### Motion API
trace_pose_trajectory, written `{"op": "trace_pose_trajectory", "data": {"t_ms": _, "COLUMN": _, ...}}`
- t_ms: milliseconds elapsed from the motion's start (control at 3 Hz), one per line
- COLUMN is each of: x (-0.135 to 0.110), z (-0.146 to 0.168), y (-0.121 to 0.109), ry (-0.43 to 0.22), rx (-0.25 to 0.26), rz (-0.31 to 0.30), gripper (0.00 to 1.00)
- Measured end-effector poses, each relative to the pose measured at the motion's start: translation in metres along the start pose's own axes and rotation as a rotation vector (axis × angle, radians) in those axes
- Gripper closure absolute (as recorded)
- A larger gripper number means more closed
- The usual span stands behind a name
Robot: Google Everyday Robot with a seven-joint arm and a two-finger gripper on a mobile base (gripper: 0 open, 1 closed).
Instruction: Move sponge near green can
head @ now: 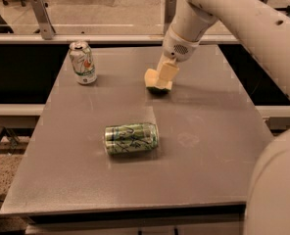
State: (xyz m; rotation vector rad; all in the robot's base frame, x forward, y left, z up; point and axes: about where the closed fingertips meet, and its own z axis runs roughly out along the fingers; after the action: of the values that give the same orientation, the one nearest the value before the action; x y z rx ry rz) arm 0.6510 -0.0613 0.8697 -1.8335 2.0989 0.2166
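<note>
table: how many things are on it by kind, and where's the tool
cans: 2, the green can on its side, the white can upright
sponge: 1
total: 3
The tool is closed on the sponge.

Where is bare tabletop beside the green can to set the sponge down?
Bare table lies right of the green can, left of it, and toward the near edge. The far side is busier: gripper at the sponge, white can at the far-left corner.
</note>
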Motion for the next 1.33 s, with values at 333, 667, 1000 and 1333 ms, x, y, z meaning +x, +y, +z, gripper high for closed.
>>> {"op": "trace_pose_trajectory", "data": {"t_ms": 333, "x": 0.010, "z": -0.021, "y": 0.047, "ry": -0.056, "rx": -0.068, "rz": -0.159, "gripper": 1.00}}
{"op": "trace_pose_trajectory", "data": {"t_ms": 667, "x": 0.018, "z": -0.034, "y": 0.068, "ry": -0.091, "rx": -0.100, "rz": -0.264, "gripper": 1.00}}
{"op": "trace_pose_trajectory", "data": {"t_ms": 1000, "x": 0.025, "z": -0.043, "y": 0.086, "ry": -0.113, "rx": -0.135, "rz": -0.359, "gripper": 1.00}}
{"op": "trace_pose_trajectory", "data": {"t_ms": 1333, "x": 0.032, "z": -0.052, "y": 0.101, "ry": -0.141, "rx": -0.168, "rz": -0.441, "gripper": 1.00}}
